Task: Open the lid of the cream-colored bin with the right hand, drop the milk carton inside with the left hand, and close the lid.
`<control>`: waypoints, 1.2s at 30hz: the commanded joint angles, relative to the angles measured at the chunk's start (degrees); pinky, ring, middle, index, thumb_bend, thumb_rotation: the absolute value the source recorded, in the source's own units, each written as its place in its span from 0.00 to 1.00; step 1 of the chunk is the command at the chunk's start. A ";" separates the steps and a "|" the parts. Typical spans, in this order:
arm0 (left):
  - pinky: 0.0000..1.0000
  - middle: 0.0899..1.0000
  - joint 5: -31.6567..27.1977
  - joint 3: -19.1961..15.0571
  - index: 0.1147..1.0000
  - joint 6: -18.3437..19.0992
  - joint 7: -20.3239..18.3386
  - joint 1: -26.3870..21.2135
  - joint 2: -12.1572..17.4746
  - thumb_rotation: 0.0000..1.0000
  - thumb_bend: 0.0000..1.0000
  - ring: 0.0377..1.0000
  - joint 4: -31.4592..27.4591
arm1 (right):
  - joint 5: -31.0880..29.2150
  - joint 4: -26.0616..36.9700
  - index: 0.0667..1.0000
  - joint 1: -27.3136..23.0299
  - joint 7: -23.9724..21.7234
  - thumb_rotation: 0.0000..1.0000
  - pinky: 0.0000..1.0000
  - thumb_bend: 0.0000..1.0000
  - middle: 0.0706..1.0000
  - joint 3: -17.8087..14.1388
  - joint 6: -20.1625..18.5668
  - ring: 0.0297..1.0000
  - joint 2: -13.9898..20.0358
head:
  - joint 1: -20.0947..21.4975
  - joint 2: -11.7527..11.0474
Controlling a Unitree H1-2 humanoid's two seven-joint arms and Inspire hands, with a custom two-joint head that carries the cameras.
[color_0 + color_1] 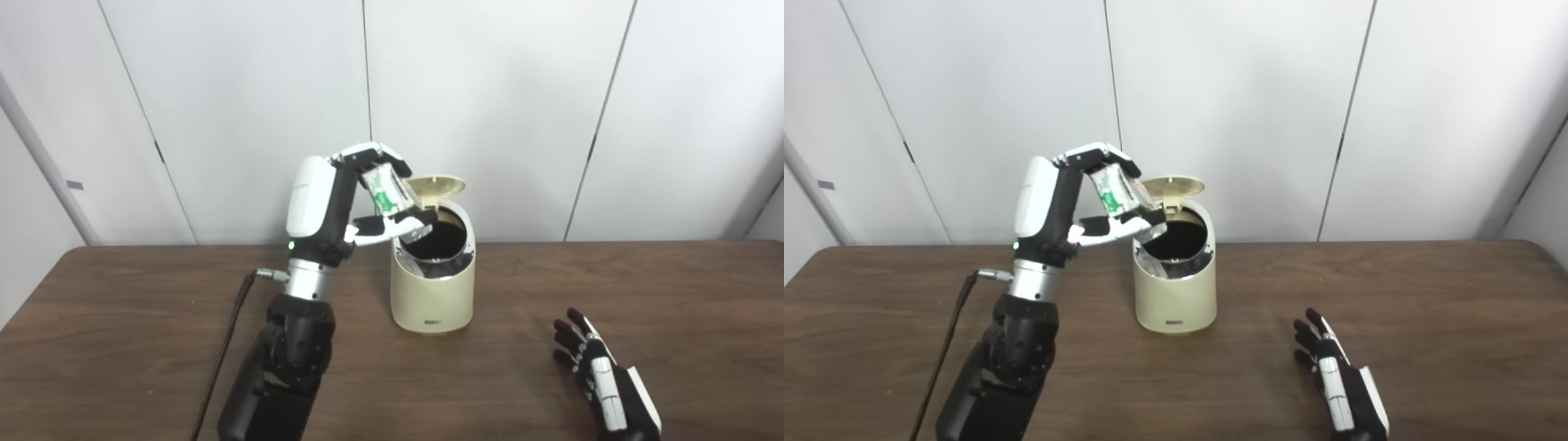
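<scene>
The cream-colored bin [433,294] stands on the table's middle with its round lid [436,186] flipped up at the back and its dark opening showing. My left hand [361,196] is raised just left of the bin's rim and is shut on a white and green milk carton [387,191], held tilted over the left edge of the opening. The carton also shows in the right eye view [1116,194]. My right hand [591,364] lies on its side on the table to the right of the bin, fingers apart, holding nothing.
The brown wooden table [674,306] runs across the whole view. White wall panels [490,92] stand behind it. A black cable [229,337] hangs from my left forearm down to the table's front.
</scene>
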State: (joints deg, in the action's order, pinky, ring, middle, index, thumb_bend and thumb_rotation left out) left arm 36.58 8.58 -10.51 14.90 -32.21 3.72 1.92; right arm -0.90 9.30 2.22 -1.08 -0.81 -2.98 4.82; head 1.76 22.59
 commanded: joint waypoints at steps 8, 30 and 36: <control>0.41 0.47 3.29 1.71 0.41 -8.59 7.19 -5.55 -0.63 0.00 0.48 0.43 6.61 | 0.21 0.85 0.96 -0.79 -0.13 1.00 0.86 0.52 0.90 0.51 0.38 0.91 -0.90 | -0.69 0.24; 0.39 0.45 12.01 9.65 0.38 -16.40 25.26 -12.41 2.57 0.00 0.48 0.46 26.26 | 0.49 0.57 0.95 -0.94 0.49 1.00 0.85 0.51 0.89 0.23 2.18 0.91 -0.70 | -0.56 0.26; 0.39 0.46 13.79 14.80 0.37 -16.38 33.51 -14.72 4.16 0.00 0.48 0.48 30.80 | 1.01 0.33 0.94 -1.02 0.64 1.00 0.84 0.52 0.89 0.33 2.43 0.90 -0.65 | -0.55 0.13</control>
State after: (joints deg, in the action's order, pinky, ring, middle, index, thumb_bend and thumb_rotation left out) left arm 50.12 23.19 -25.80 45.32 -42.25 7.46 33.73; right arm -0.04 9.05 2.15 -0.06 -0.74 -2.32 4.28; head 1.14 22.68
